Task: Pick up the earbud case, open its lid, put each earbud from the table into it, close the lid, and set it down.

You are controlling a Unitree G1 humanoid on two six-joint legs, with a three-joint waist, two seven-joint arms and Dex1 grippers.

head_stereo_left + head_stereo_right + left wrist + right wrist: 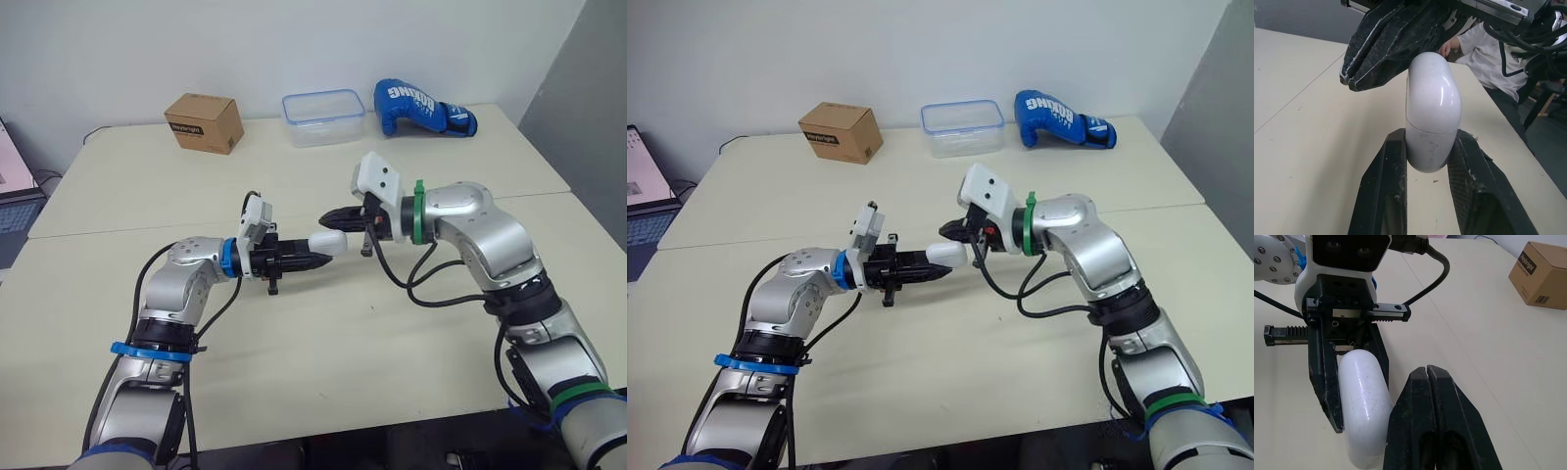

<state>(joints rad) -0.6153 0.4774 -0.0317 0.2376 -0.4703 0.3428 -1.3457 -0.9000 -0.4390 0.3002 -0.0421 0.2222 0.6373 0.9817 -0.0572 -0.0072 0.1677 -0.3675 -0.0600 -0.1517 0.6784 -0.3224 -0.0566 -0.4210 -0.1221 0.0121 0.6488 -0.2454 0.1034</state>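
Earbud case [328, 242], lid [1432, 93] shut, is clamped by its base in the left gripper [315, 258], and the right gripper [333, 216], closed on nothing beside the lid end, is best pressed at the lid's edge so it is levered up.

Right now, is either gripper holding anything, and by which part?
Left gripper holds the earbud case by one end, jaws on opposite sides. Right gripper is shut beside its free end, holding nothing.
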